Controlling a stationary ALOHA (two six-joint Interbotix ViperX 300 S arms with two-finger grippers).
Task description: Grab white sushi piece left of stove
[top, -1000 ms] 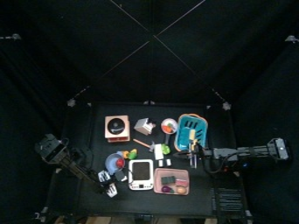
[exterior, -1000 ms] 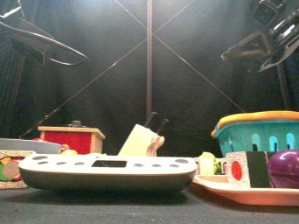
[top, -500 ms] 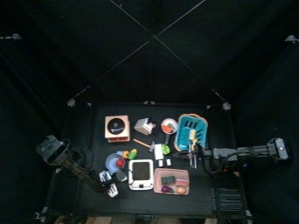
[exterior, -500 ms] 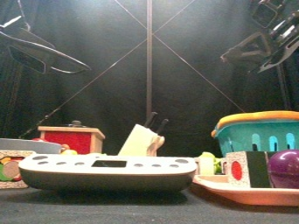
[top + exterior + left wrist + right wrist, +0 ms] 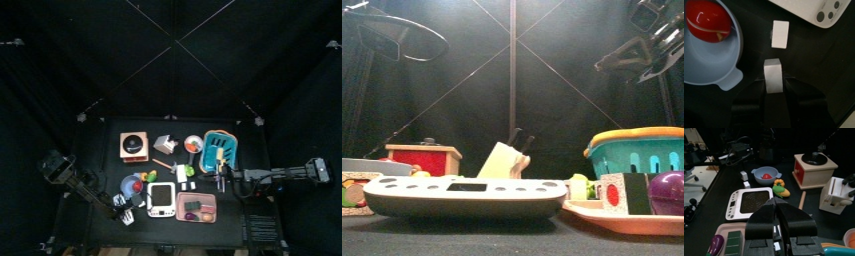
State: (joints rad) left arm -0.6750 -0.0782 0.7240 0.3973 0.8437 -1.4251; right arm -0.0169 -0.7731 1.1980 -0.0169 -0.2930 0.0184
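The stove (image 5: 160,199) is a flat white slab at the table's front, its corner with dark dots also in the left wrist view (image 5: 817,10). Left of it lie two white sushi pieces. One white sushi piece (image 5: 772,80) stands between the jaws of my left gripper (image 5: 773,92), which have closed against its sides. The other white piece (image 5: 781,34) lies free a little beyond, nearer the stove. From above, the left gripper (image 5: 123,208) sits just left of the stove. My right gripper (image 5: 777,210) hovers shut and empty over the table's right side.
A blue bowl (image 5: 714,55) holding a red fruit lies close beside the left gripper. A pink tray (image 5: 197,207) sits right of the stove, a teal basket (image 5: 219,148) behind it. A wooden box (image 5: 134,146) and a knife block (image 5: 164,144) stand farther back.
The left gripper's jaws have narrowed onto the white piece. In the front view the left arm has barely moved, still showing at the top left. The right arm stayed still.
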